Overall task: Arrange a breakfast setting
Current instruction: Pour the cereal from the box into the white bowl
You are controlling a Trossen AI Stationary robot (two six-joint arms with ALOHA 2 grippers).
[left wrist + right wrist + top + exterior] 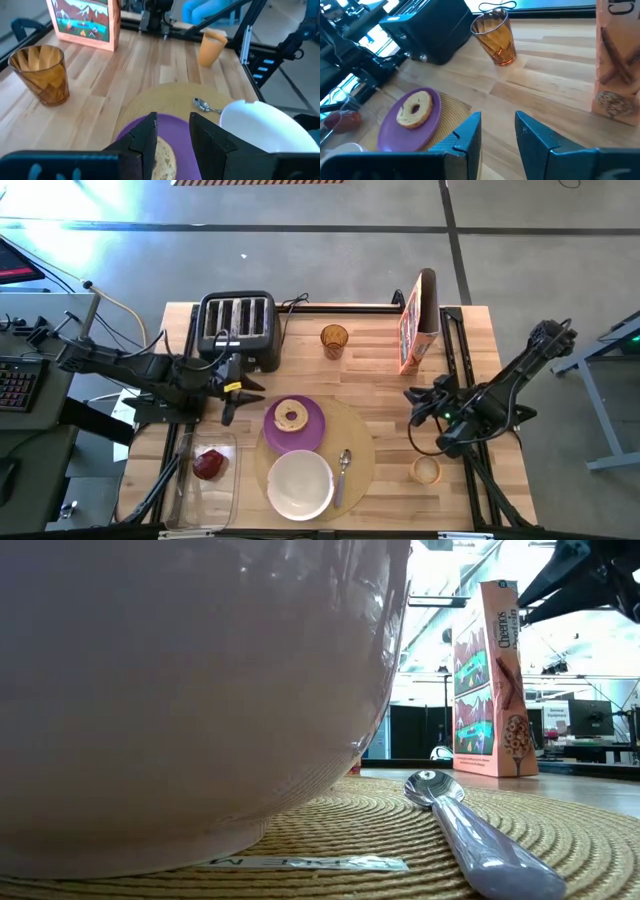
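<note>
The bagel point(291, 417) lies on the purple plate point(310, 432) at the placemat's point(358, 438) far edge, and the white bowl point(299, 484) near the bench's front edge is empty. The left gripper point(240, 387) and the right gripper point(413, 405) both hover slightly open, holding nothing. I think cereal comes next: the right one should grasp the cereal box point(417, 322) firmly at its sides, keeping it upright.

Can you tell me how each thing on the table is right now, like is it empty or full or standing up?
white bowl: empty, upright on the placemat
purple plate: holds the bagel
spoon: lying flat beside the bowl
amber glass: upright, empty
cereal box: standing
toaster: slots empty
clear container: holds a red food piece
left gripper: open, holding nothing
right gripper: open, holding nothing
</note>
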